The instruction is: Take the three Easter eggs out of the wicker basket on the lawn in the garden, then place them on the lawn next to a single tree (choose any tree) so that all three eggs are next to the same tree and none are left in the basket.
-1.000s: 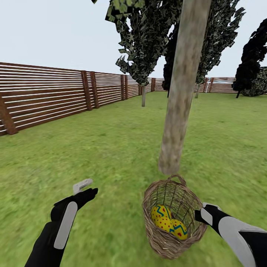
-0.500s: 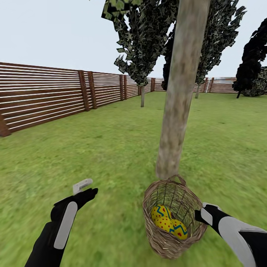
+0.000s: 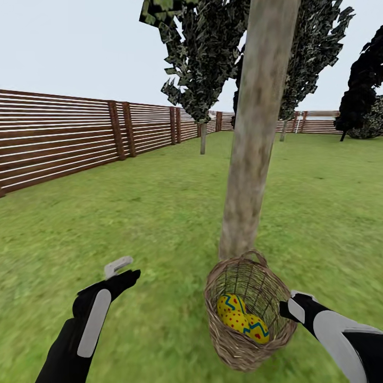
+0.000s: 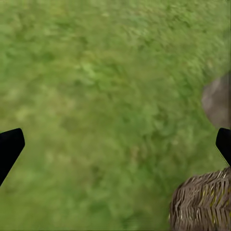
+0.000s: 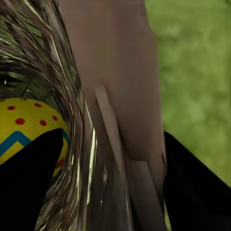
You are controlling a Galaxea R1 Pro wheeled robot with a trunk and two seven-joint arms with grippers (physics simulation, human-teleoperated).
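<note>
The left gripper (image 3: pixel 121 267) hangs over the lawn (image 3: pixel 159 213) with its fingers spread and empty, probably kept free to pick out eggs. Right of it, the wicker basket (image 3: pixel 247 314) is carried tilted, the right gripper (image 3: pixel 287 308) pinching its rim, the Easter eggs (image 3: pixel 242 318) inside. The tree (image 3: pixel 255 138) stands just behind. Since a second ago the trunk looms nearer and the fence has slid leftward; the camera has advanced.

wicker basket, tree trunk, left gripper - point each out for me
wicker basket (image 3: pixel 234 348): head view, on its woven front wall.
tree trunk (image 3: pixel 254 138): head view, midway up the bare trunk.
left gripper (image 3: pixel 123 268): head view, between its two fingertips.
</note>
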